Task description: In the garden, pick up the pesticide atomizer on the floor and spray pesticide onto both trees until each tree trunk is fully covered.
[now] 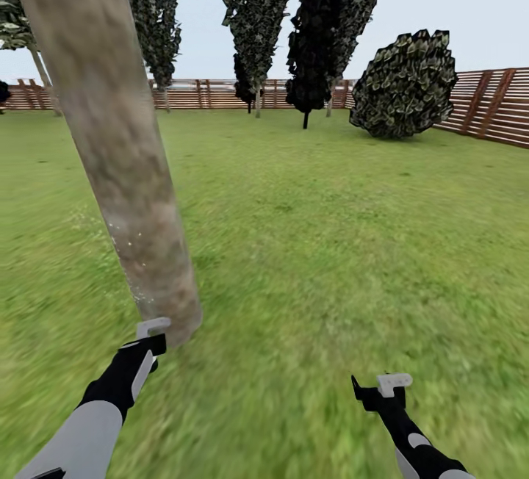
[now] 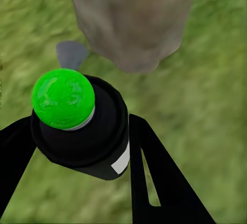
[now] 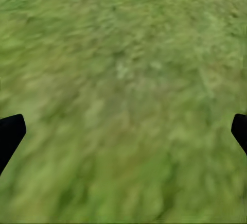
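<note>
The left tool (image 2: 82,147) pinches the pesticide atomizer (image 2: 85,131), a small black cylinder with a glossy green ball on top and a white label patch, held just beside the base of the tree trunk (image 1: 117,163), smooth, mottled grey-tan, flecked with white specks of pesticide (image 1: 121,244). The right tool (image 3: 123,131) hangs spread wide above blurred grass (image 1: 330,244).

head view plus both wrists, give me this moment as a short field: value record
place: grass lawn ringed by a wooden fence
left gripper: shut on the pesticide atomizer, black bottle with a green top
right gripper: open, nothing between the fingers, over grass
tree trunk: close ahead of the left gripper, mottled grey-tan
pesticide: white specks along the lower trunk
background: round bush, tall dark trees
</note>
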